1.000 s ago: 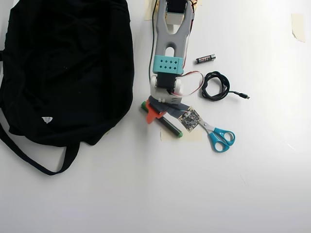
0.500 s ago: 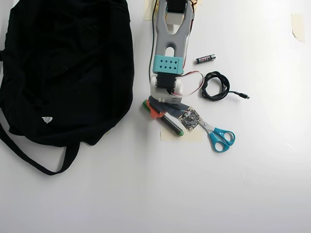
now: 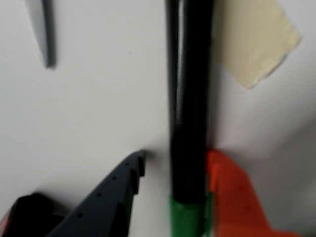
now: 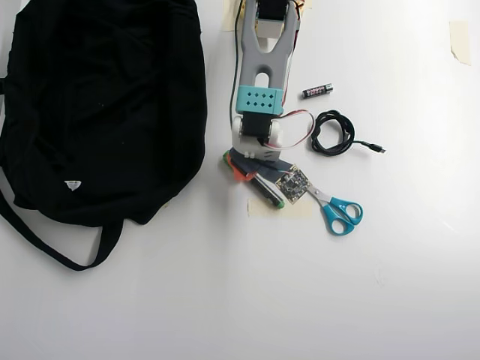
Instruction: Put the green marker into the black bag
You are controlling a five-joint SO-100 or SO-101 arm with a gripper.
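In the wrist view the green marker (image 3: 190, 108) runs vertical through the middle of the pic: a slim, round, glossy black barrel w/ a bright green part at the bottom edge. It lies on the white matte surface (image 3: 98, 98). The claw (image 3: 173, 170) stands around it. The orange finger (image 3: 232, 192), smooth plastic, touches the barrel on the right side. The dark grey finger (image 3: 111, 192), w/ a stepped, toothed edge and small holes, is on the left w/ a white gap between its tip and the barrel. So the claw is partly open, straddling the marker, not closed on it. A piece of beige paper tape (image 3: 254, 39) w/ a torn corner is stuck on the surface just right of the barrel. A grey blurry blade-like shape (image 3: 44, 29) is at top left; I cannot tell what it is.

In the overhead view the arm (image 4: 266, 67), grey and teal plastic, reaches down from the top edge. The marker (image 4: 268, 193) lies diagonal under the wrist, its green end toward the lower right, partly hidden. The black bag (image 4: 105, 97) is large, soft, wrinkled fabric, w/ a small white tag and a thin strap looping at lower left. It is to the left of the marker, apart from it. Teal-handled scissors (image 4: 341, 214) lie just right of the marker. A coiled black cable (image 4: 334, 133) and a small black battery (image 4: 317, 91) are farther up on the right.
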